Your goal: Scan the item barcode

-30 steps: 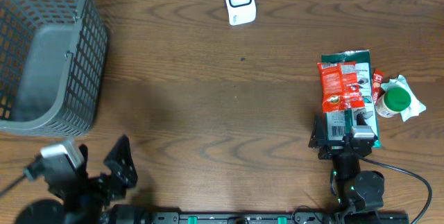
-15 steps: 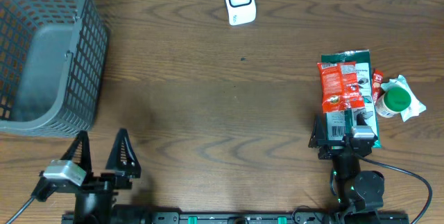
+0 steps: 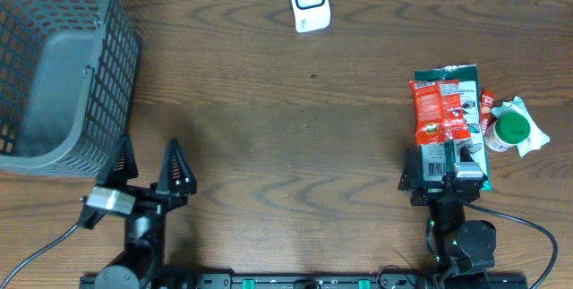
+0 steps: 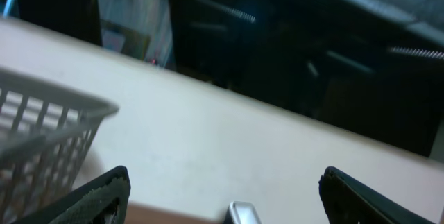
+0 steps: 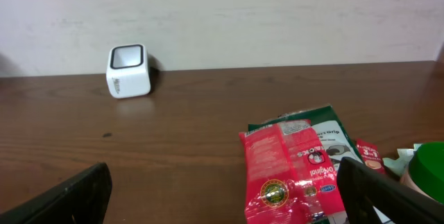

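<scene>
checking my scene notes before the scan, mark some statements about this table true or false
1. The basket is empty: true.
2. A green-capped bottle lies beside the packet: true.
3. The scanner sits in the basket: false, the scanner stands on the table, at its far edge.
4. The left fingers hold the packet: false, they are open and empty, near the basket.
5. The right fingers are open: true.

— What sort of place is this?
— A test bench dressed up as a shop till: a wooden table, a white scanner, a grey basket and snack packets before a bare wall.
</scene>
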Tool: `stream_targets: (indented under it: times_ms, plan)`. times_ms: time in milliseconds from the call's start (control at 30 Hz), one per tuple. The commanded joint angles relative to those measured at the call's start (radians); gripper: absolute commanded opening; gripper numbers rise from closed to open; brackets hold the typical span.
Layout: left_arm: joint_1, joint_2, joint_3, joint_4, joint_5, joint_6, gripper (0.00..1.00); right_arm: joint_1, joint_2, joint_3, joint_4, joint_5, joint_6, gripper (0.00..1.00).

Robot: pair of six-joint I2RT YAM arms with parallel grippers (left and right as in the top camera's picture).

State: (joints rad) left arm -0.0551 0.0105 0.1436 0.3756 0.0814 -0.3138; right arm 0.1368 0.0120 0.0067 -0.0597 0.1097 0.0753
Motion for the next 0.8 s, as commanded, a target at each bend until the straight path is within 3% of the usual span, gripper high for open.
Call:
stream_targets:
  times_ms: [0, 133, 367, 600, 767]
  plan:
    - [-0.002, -0.008, -0.063, 0.026, 0.015, 0.006, 0.88, -0.012, -0.006, -0.001, -0.003, 0.013, -0.005, 0.99]
    - [-0.002, -0.008, -0.110, -0.012, 0.015, 0.005, 0.88, -0.012, -0.006, -0.001, -0.003, 0.013, -0.004, 0.99]
    - [-0.002, -0.009, -0.140, -0.238, 0.015, 0.011, 0.88, -0.012, -0.006, -0.001, -0.003, 0.013, -0.004, 0.99]
    - [-0.002, -0.009, -0.140, -0.407, 0.040, 0.173, 0.88, -0.012, -0.006, -0.001, -0.003, 0.013, -0.005, 0.99]
    - [-0.002, -0.009, -0.140, -0.428, 0.100, 0.299, 0.88, -0.012, -0.006, -0.001, -0.003, 0.013, -0.005, 0.99]
